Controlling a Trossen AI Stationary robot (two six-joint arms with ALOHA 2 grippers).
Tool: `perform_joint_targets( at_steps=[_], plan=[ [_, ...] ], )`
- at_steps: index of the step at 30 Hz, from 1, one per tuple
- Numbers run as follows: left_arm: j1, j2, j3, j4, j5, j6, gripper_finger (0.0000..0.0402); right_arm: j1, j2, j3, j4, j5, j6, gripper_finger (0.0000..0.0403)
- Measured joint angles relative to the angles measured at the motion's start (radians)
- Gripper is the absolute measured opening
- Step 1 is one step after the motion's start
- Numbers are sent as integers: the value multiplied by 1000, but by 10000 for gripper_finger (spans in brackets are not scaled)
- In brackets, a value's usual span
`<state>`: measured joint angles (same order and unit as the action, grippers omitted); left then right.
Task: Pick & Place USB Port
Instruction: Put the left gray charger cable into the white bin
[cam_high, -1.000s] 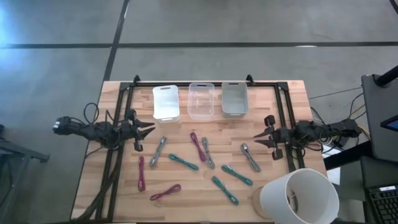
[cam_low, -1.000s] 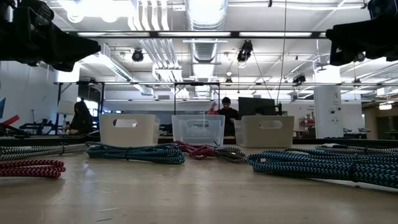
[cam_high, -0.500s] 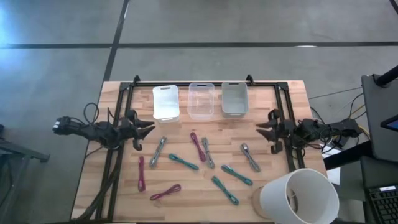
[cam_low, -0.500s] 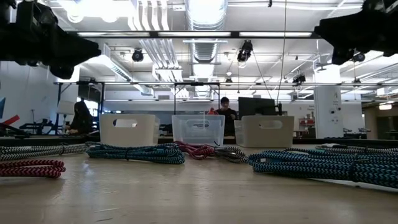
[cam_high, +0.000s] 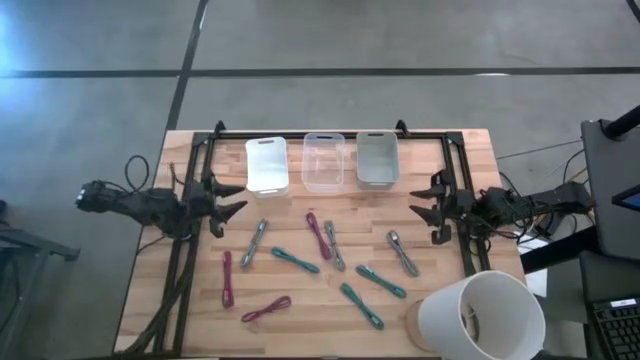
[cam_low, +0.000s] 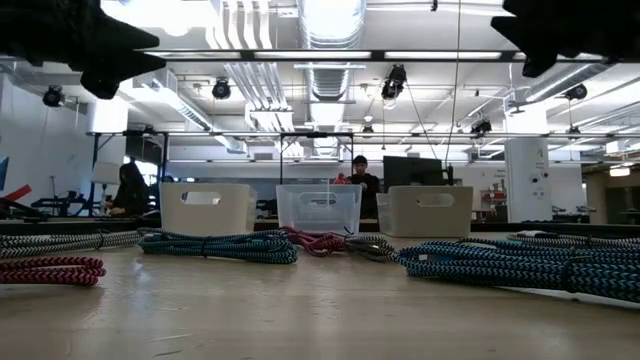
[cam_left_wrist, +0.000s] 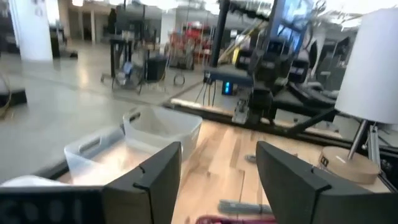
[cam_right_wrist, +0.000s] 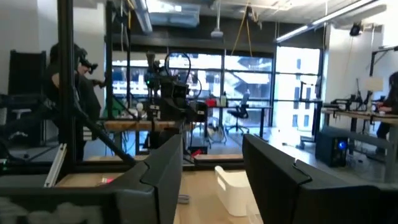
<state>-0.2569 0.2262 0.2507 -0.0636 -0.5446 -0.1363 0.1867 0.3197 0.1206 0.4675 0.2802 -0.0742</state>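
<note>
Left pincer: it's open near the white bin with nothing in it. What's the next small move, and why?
Probably swing the left pincer toward the grey cable and lower over it. Both pincers are open, empty and high above the table edges, all cables lie loose on the wood, and that cable is the nearest to it. The right pincer is rising at the opposite edge.

I count nine coiled braided USB cables (cam_high: 312, 262) lying loose on the table: teal, maroon and grey, spread before the white bin (cam_high: 267, 165), clear bin (cam_high: 323, 161) and grey bin (cam_high: 377, 158)
</note>
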Motion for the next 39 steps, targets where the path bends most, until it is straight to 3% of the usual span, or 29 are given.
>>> perform_joint_targets(
  at_steps=[6,10,17,25,39],
  plan=[
    [0,139,107,-106,5,-105,209,0,157,148,-140,12,33,185],
    [0,254,184,-189,21,-141,209,0,266,212,-250,28,145,187],
    [0,436,239,-292,34,-269,209,0,461,246,-259,39,206,187],
    [0,602,236,-360,126,-436,208,0,654,266,-250,39,290,187],
    [-1,850,235,-457,172,-717,208,0,764,266,-193,38,303,187]
  ],
)
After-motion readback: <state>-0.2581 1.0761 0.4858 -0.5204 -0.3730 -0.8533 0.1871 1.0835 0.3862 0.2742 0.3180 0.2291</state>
